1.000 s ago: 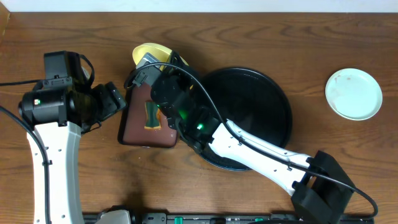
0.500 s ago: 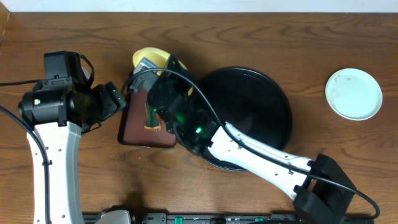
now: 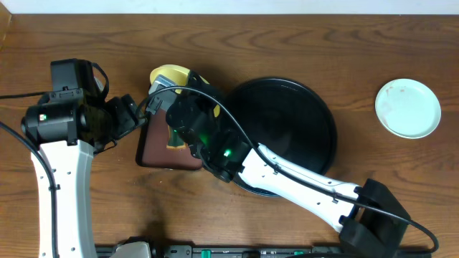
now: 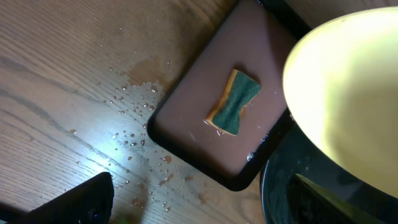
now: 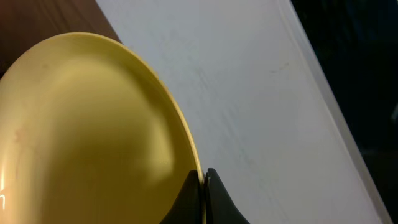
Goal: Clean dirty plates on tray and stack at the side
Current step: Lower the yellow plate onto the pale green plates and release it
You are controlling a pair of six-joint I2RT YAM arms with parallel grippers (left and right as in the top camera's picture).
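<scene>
My right gripper [image 5: 203,186] is shut on the rim of a pale yellow plate [image 5: 87,130], which it holds tilted in the air above the far end of the brown rectangular tray [image 3: 154,147]. That yellow plate [image 3: 166,74] peeks out from under the right wrist in the overhead view, and it fills the upper right of the left wrist view [image 4: 348,93]. The black round tray [image 3: 301,136] holds no plate. A mint-blue plate [image 3: 408,107] with faint smears lies on the table at far right. My left gripper [image 3: 135,115] stands open just left of the brown tray, holding nothing.
A green and yellow sponge [image 4: 234,102] lies on the brown tray [image 4: 211,143]. Water droplets [image 4: 130,134] dot the wood beside it. The right arm [image 3: 301,179] reaches diagonally across the black tray's front.
The right gripper has carried the yellow plate a little to the left and nearer, toward the left gripper. The left arm has stayed still.
</scene>
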